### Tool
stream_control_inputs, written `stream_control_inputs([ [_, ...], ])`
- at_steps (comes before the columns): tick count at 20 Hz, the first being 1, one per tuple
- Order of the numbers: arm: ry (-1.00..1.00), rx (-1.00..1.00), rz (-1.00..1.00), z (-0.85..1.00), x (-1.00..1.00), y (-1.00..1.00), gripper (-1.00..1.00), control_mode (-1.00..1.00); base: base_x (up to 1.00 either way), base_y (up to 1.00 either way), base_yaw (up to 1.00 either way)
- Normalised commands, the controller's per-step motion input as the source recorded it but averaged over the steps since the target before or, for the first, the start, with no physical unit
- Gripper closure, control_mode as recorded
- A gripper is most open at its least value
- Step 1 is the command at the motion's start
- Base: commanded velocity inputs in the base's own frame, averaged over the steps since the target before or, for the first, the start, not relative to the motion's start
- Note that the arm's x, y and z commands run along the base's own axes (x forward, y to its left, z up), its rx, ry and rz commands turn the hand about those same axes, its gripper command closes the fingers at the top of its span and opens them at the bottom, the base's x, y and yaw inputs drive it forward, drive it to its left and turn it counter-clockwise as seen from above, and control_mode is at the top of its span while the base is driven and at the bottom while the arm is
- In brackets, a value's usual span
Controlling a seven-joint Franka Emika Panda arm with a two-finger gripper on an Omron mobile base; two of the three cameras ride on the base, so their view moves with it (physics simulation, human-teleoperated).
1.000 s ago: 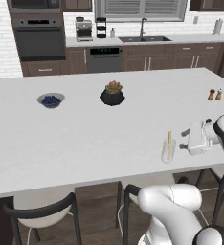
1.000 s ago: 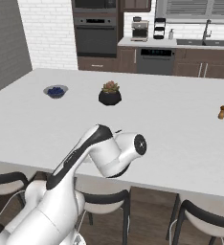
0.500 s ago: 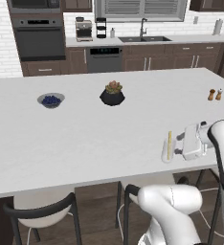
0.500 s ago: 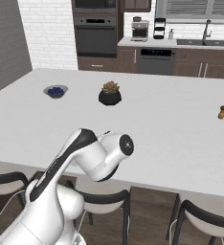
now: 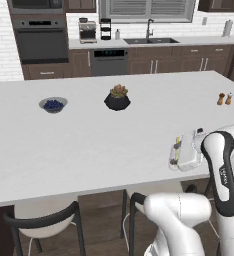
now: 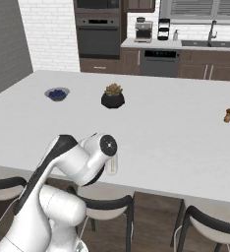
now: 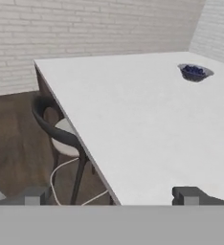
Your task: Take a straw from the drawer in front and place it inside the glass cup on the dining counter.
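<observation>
The yellow straw [image 5: 177, 148] stands upright inside the small glass cup [image 5: 174, 159], near the front right edge of the white dining counter [image 5: 89, 145]. My gripper [image 5: 182, 151] is raised above the counter, its fingers overlapping the cup in the left base view. In the right base view the cup [image 6: 112, 166] and straw [image 6: 113, 161] peek out from behind my arm's joint. My gripper [image 7: 111, 196] is open, its fingertips [image 7: 35, 196] wide apart with nothing between them, looking along the counter [image 7: 133, 119]. The drawer is out of view.
A bowl of blueberries [image 5: 53, 104] [image 7: 194, 72] and a dark pot with a succulent [image 5: 117, 99] sit further back on the counter. Two small shakers [image 5: 224, 98] stand at the right. Dark chairs [image 5: 44, 220] [image 7: 61, 129] line the counter's near edge.
My arm's upper links have swung down and back toward the base. In the left base view the hand has moved left across the cup, and the straw still stands in it.
</observation>
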Motion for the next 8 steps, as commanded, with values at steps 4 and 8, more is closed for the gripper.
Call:
stream_control_inputs([
  [4,0.02,-0.10,0.00,0.00,0.00,0.47,-1.00,-1.00,0.00,0.00,0.00],
  [8,0.05,-0.12,0.00,0.00,0.03,0.55,-1.00,-1.00,0.00,0.00,0.00],
])
